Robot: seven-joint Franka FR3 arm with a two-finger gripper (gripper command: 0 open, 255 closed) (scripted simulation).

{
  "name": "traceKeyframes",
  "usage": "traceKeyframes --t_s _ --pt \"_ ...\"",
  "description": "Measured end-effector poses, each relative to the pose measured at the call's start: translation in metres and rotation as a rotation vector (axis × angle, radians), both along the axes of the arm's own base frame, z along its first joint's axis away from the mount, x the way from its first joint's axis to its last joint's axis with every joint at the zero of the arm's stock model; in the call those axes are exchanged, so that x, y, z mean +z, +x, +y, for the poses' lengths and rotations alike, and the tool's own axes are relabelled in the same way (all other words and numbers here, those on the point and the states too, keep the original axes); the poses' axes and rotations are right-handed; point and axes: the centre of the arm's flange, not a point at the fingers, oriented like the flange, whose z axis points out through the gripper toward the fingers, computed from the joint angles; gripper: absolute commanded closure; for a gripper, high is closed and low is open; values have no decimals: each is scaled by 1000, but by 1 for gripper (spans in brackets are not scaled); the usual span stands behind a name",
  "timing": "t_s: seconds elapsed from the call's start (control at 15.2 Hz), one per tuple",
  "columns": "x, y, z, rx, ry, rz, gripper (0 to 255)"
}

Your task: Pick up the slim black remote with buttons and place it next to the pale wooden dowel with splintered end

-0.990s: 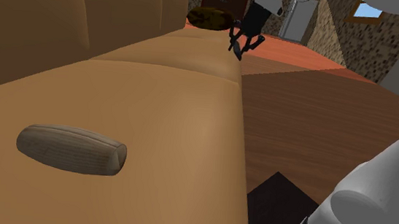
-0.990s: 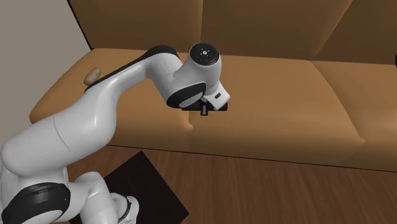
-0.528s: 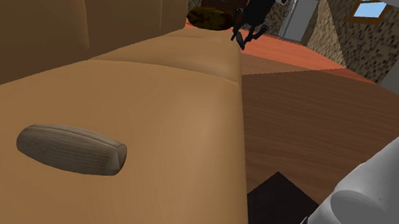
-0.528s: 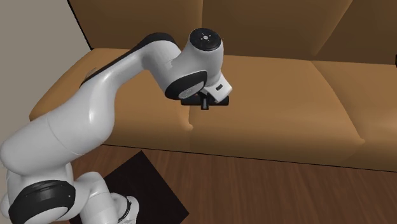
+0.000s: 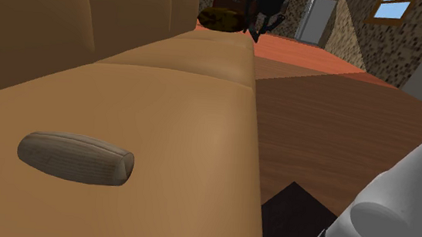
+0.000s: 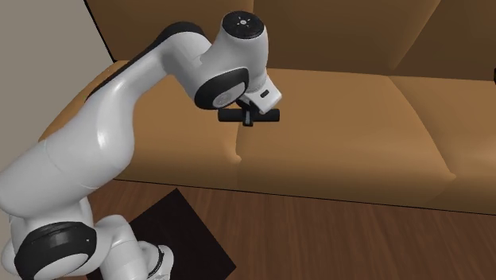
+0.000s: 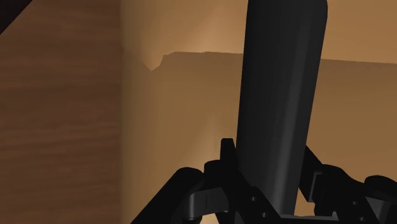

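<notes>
Tool (image 7: 267,191) clasping black remote (image 7: 280,89) (airborne), near sofa (image 6: 358,119) front edge

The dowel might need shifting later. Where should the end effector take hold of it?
Probably around its middle, from straight above, closing across its short width: the dowel lies flat on the sofa seat, long and rounded, with bare cushion on both long sides.
</notes>
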Motion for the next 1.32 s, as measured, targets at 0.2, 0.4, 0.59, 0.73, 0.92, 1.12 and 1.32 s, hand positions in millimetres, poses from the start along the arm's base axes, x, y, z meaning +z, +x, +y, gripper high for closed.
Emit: traceKeyframes --t_s 0.2,0.4,0.59,0.73,0.92,1.12,1.32 --pt "-1 -12 37 0 0 0 255" --pt "-4 -22 78 1 0 0 255" --pt "-5 -29 112 1 0 0 255" --pt "-4 -39 136 1 0 0 255" --pt "-4 -48 175 1 -1 0 255" --pt "-4 -60 214 1 -1 0 255" --pt "-2 -67 253 1 -1 1 255"
